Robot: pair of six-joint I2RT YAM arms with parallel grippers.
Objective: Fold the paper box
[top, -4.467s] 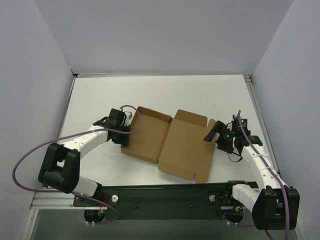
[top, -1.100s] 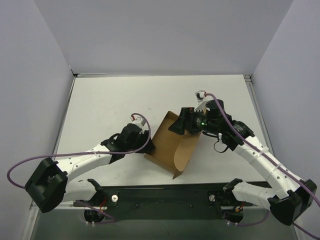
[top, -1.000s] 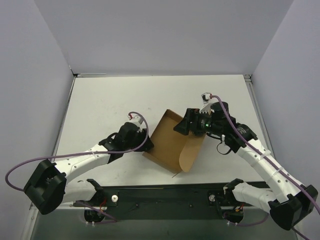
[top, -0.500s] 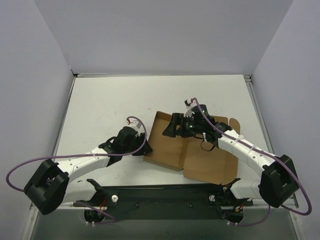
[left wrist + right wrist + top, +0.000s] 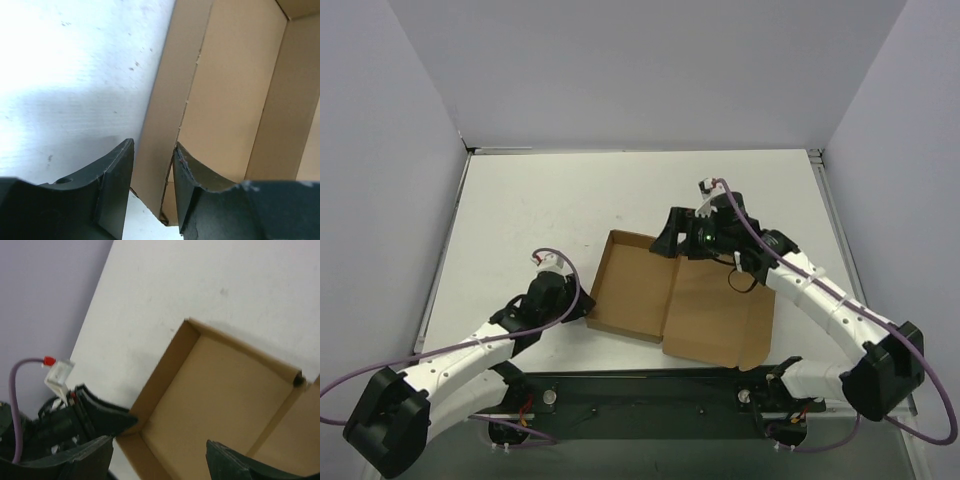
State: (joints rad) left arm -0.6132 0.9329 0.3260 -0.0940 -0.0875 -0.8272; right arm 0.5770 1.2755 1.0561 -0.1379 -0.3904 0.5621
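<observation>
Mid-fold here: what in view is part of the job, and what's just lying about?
In the job:
paper box, lying open
left gripper, straddling its side wall
right gripper, open above it

Lying about:
nothing loose; only the table and the arms' purple cables

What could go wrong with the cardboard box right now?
1. The left claw straddles the thin left wall of the paper box. A pull or twist might bend or tear that wall, or drag the box along.
2. The right claw hangs open over the far wall, holding nothing, so the box could slide if pushed.
3. The big flap lies flat close to the black base rail and might catch there.
</observation>
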